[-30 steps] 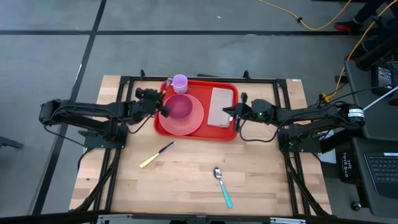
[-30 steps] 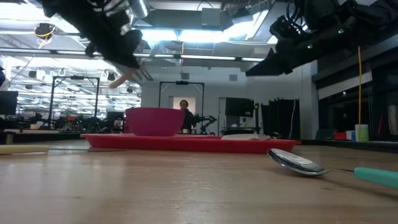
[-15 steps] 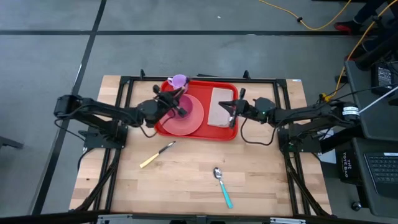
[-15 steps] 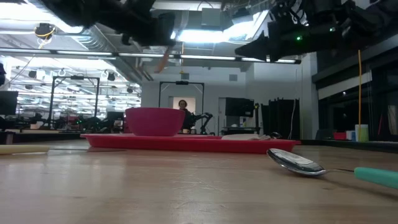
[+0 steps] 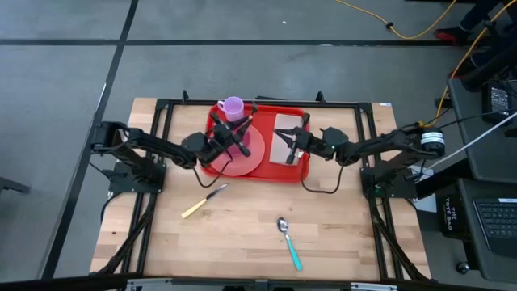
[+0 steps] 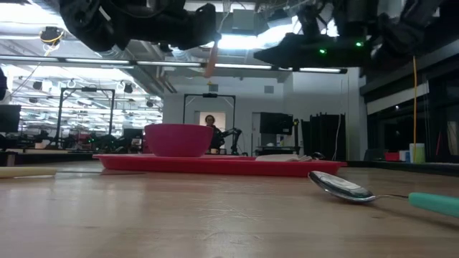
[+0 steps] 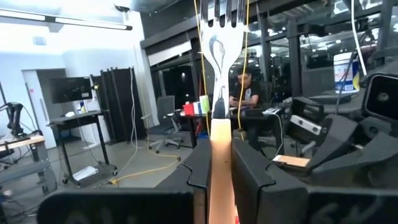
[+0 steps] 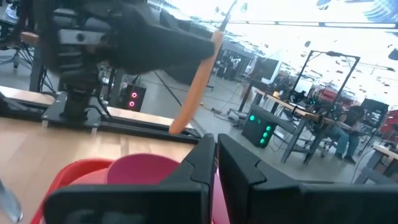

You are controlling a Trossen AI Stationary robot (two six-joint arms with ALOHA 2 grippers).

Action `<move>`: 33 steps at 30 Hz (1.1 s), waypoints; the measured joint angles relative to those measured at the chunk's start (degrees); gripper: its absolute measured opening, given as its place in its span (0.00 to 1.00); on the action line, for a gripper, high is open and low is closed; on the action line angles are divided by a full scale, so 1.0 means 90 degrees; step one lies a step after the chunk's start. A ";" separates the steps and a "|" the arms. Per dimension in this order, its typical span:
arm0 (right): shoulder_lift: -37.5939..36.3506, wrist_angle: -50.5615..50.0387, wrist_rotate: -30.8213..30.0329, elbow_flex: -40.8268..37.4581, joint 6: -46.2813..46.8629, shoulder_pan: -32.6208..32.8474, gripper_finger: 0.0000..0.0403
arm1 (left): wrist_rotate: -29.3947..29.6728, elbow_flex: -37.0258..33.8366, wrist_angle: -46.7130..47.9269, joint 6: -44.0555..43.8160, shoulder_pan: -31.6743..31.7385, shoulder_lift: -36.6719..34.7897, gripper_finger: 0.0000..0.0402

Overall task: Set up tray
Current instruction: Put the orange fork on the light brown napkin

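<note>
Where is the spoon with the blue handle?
In the high view, the spoon lies on the bare wooden table, in front of the red tray, right of the yellow-handled knife.

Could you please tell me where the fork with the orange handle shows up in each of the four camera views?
High view: the fork is held by the left gripper over the pink bowl on the tray.
Low view: its handle hangs near the top, above the bowl.
Left wrist view: upright at centre, between the fingers.
Right wrist view: slanting above the bowl, at.
Shared landmark: the pink bowl.

Fork [image 7: 219, 81] tines cut off by picture edge.
</note>
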State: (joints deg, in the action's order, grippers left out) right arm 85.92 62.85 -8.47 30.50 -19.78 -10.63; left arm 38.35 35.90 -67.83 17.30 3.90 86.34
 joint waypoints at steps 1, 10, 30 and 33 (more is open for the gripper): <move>0.0090 -0.0006 0.0000 0.0119 -0.0001 0.0000 0.06 | -0.0002 0.0002 -0.0061 0.0002 0.0000 0.0044 0.06; 0.0903 -0.0052 0.0012 0.1110 -0.0025 0.0000 0.07 | -0.0104 0.0005 -0.0178 0.0180 0.0000 0.0221 0.06; 0.1165 -0.0151 0.0117 0.1593 0.0329 0.0000 0.48 | -0.0440 0.0005 -0.0164 0.0245 0.0000 0.0221 0.06; 0.1165 -0.0164 0.0119 0.1593 0.0366 0.0000 0.49 | -0.0444 0.0005 -0.0164 0.0212 0.0000 0.0219 0.06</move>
State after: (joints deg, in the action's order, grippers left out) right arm 96.40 61.37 -7.40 44.84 -16.49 -10.63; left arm 34.35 35.94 -69.30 19.21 3.90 88.31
